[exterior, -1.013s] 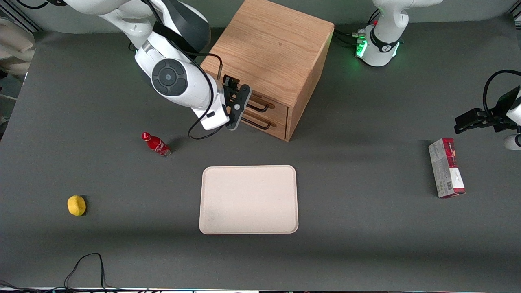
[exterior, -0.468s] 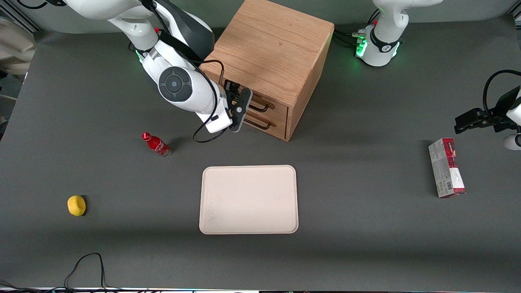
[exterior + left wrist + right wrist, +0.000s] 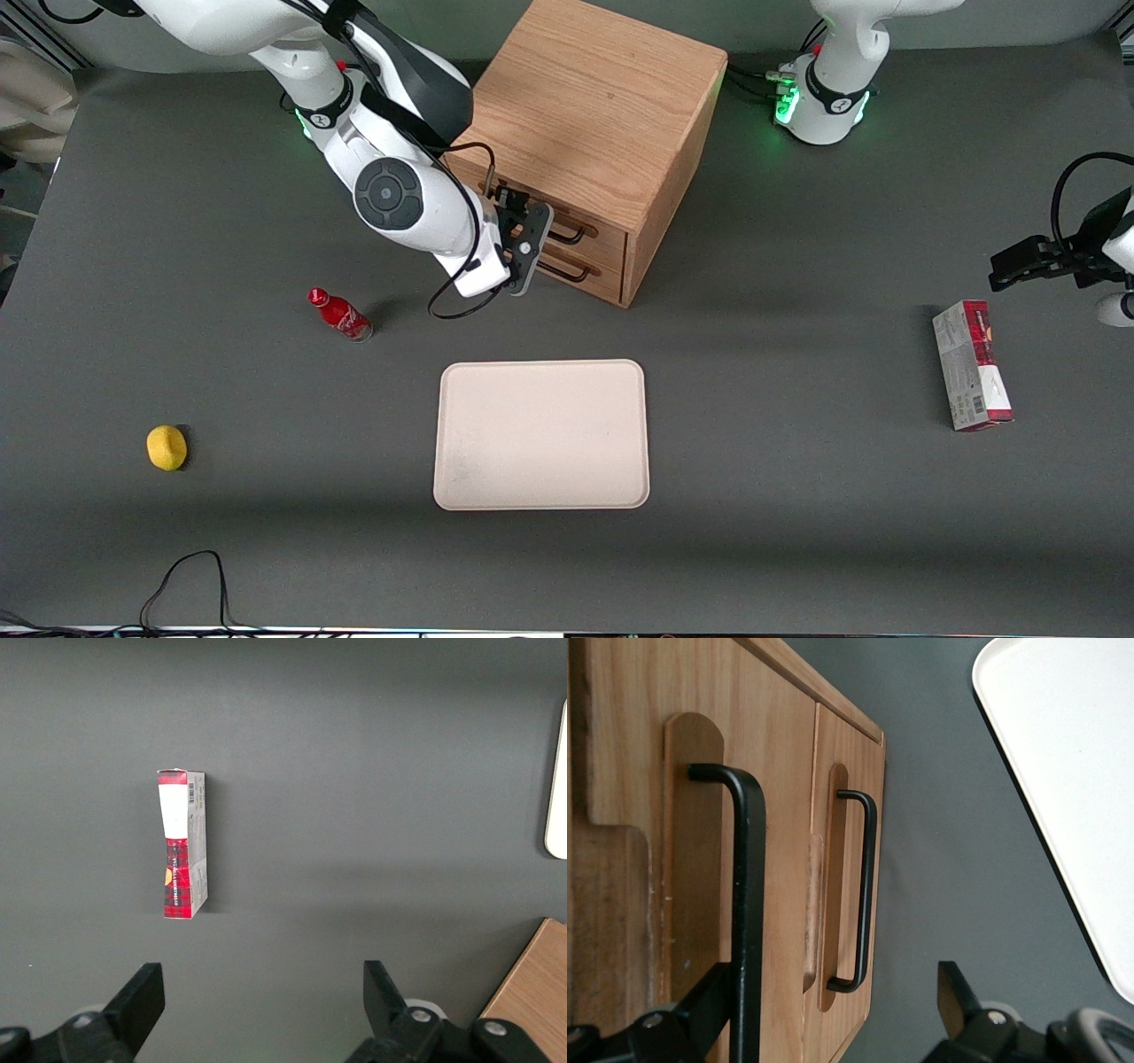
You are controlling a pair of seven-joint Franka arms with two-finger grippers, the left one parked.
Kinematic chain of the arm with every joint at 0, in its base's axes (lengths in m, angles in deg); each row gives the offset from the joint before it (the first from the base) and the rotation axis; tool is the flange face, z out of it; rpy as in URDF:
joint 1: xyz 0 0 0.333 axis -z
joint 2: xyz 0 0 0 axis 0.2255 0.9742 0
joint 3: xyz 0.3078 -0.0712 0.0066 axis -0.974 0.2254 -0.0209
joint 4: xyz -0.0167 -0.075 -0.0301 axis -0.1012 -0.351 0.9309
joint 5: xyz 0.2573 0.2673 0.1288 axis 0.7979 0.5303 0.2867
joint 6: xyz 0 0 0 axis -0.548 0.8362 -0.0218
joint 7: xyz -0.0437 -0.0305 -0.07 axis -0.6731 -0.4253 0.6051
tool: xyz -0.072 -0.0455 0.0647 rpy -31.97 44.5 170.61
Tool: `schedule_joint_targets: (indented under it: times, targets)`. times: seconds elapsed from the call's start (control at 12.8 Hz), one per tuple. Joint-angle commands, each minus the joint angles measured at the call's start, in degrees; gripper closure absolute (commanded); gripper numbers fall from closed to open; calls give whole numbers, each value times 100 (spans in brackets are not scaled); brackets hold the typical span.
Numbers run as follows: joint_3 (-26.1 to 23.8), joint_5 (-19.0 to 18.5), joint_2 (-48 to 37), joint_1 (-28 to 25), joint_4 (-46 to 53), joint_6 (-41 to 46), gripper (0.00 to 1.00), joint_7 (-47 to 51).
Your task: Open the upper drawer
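The boxy wooden cabinet (image 3: 594, 124) stands at the back of the table, its two drawers facing the front camera. The upper drawer (image 3: 592, 232) carries a black wire handle (image 3: 567, 236) (image 3: 749, 904). Just beneath it is the lower drawer (image 3: 595, 270) with its own handle (image 3: 859, 895). Both drawer fronts look flush with the cabinet. My right gripper (image 3: 524, 244) (image 3: 830, 1014) is open right in front of the drawers. The upper handle runs between its fingers, close against one finger (image 3: 700, 1014). The other finger (image 3: 954, 992) hangs over the grey table.
A cream tray (image 3: 540, 434) (image 3: 1072, 771) lies nearer the front camera than the cabinet. A small red bottle (image 3: 339, 315) and a yellow lemon (image 3: 166, 447) lie toward the working arm's end. A red and grey box (image 3: 970, 365) (image 3: 182, 843) lies toward the parked arm's end.
The right arm has come down a little at the cabinet front, and the gripper has stayed open. The drawers have not moved.
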Motion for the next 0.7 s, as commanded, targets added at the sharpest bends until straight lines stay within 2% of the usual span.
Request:
schedule_joint_targets:
  times: [0.0,0.39,0.62]
  targets:
    - [5,23,117,24,-38,-255,0,-237]
    - [137,-538,459,24,163,-371,0,-273]
    - [285,-671,644,32,453,-327,0,-482]
